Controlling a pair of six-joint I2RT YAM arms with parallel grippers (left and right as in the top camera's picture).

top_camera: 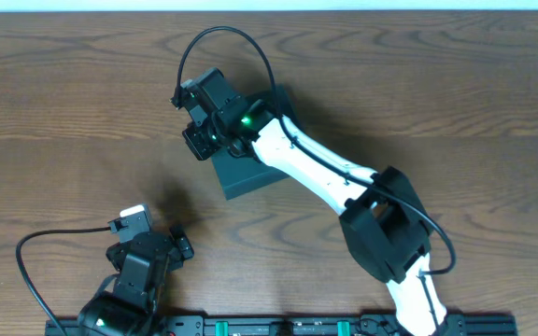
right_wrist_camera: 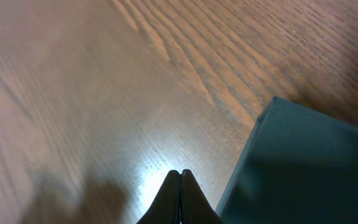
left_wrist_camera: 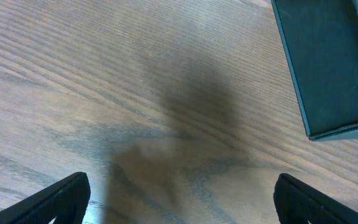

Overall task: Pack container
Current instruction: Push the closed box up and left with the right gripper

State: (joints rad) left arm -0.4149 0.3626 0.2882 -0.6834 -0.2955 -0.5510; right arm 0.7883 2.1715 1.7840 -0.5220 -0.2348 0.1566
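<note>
The container (top_camera: 248, 174) is a dark teal-black square box in the middle of the wooden table, its top open. It also shows at the upper right of the left wrist view (left_wrist_camera: 328, 62) and at the lower right of the right wrist view (right_wrist_camera: 303, 168). My right gripper (top_camera: 197, 140) is shut and empty, its tips (right_wrist_camera: 180, 173) low over the table just left of the box's edge. My left gripper (top_camera: 162, 245) is open and empty (left_wrist_camera: 182, 199) near the front left, well short of the box. No snack packs are in view.
The right arm (top_camera: 316, 168) reaches across the box from the front right and covers part of it. A black rail (top_camera: 288, 327) runs along the front edge. Bare wood table (top_camera: 456, 112) lies all round.
</note>
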